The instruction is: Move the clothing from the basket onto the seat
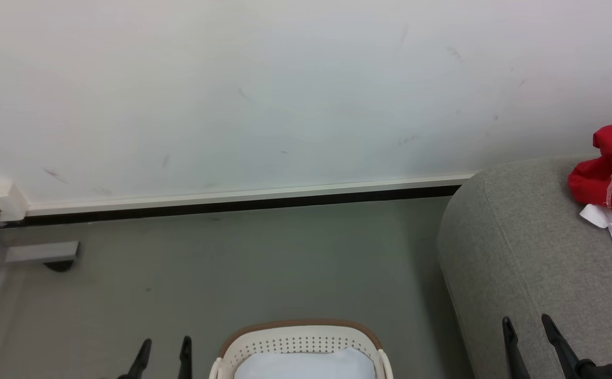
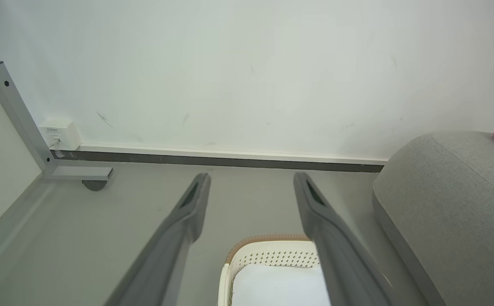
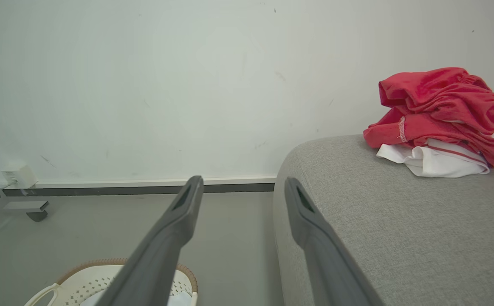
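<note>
Legible text: none; no characters, numbers or brand marks can be read in any view.
Wall box marking: the white wall box [image 2: 59, 135] at the foot of the wall carries a small sticker [image 2: 51, 129] with dark marks on its upper front face. The marks are too small and blurred to read.
Garment marking: the red clothing [image 3: 442, 114] lying on the grey sofa [image 3: 399, 221] shows a narrow white strip [image 3: 402, 128] with fine red marks. Whether these are stitching or lettering cannot be told.
</note>
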